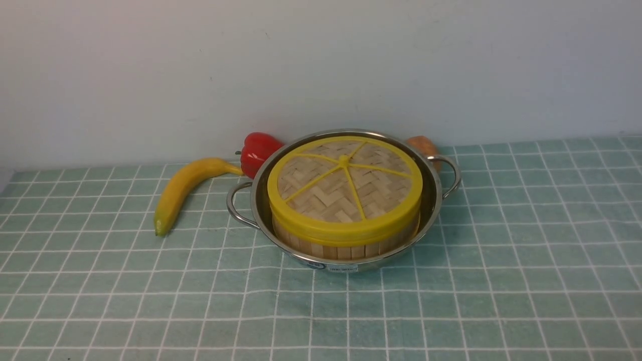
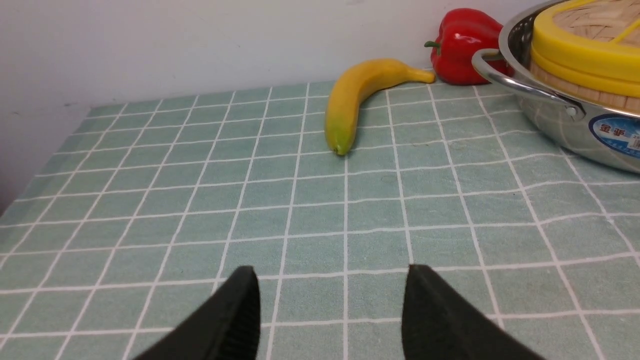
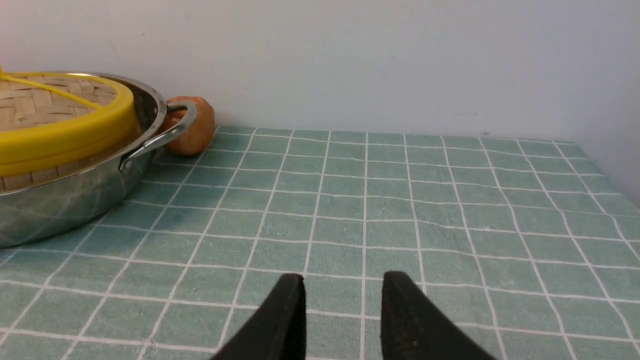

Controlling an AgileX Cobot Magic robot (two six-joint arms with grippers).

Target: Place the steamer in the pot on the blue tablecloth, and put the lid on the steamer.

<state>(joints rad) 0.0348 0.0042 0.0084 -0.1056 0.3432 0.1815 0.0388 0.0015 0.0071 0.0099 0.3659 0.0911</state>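
The round bamboo-slat steamer [image 1: 346, 243] sits inside the wide shiny steel pot [image 1: 351, 264] on the pale blue-green checked tablecloth [image 1: 526, 260], and the flat woven bamboo lid with a yellow rim [image 1: 344, 186] lies level on top of it. The task looks complete. The left gripper [image 2: 330, 310] and the right gripper [image 3: 343, 312] are both spread apart and hold nothing, low over bare cloth. The pot lies between them, forward and inward from each; neither arm looks clearly nearer.
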